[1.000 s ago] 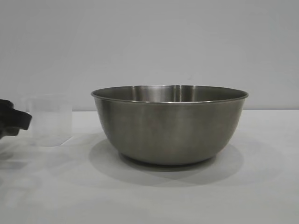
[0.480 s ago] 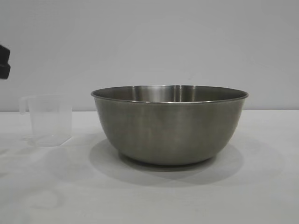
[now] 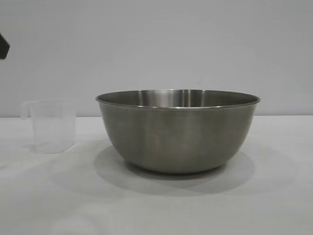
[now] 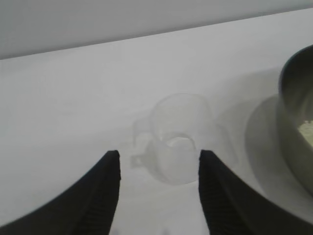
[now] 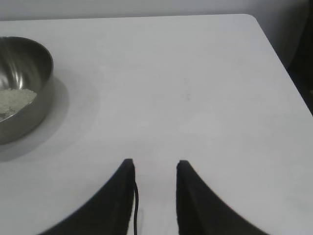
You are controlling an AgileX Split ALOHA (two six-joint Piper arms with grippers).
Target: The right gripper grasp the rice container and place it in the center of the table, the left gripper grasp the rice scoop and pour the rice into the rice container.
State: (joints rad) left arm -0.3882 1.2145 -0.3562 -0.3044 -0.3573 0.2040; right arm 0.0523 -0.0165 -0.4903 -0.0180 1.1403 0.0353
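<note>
The steel rice container (image 3: 178, 131) stands on the white table (image 3: 156, 205) at the middle. It holds a small heap of rice (image 5: 15, 99), which also shows in the left wrist view (image 4: 306, 131). The clear rice scoop (image 3: 49, 126) stands upright on the table to the container's left, apart from it, and looks empty in the left wrist view (image 4: 177, 142). My left gripper (image 4: 159, 159) is open and empty, raised above and to the front left of the scoop; only a black corner of it (image 3: 3, 47) shows at the exterior view's left edge. My right gripper (image 5: 155, 165) is open and empty, over bare table away from the container (image 5: 22, 88).
The table's rounded far corner and side edge (image 5: 281, 58) show in the right wrist view, with a dark gap beyond. A thin black cable (image 5: 135, 205) runs along one right finger. A plain grey wall (image 3: 156, 44) stands behind the table.
My left gripper has let go of the scoop and risen up and away to the left, leaving the scoop standing on the table. The container has not moved.
</note>
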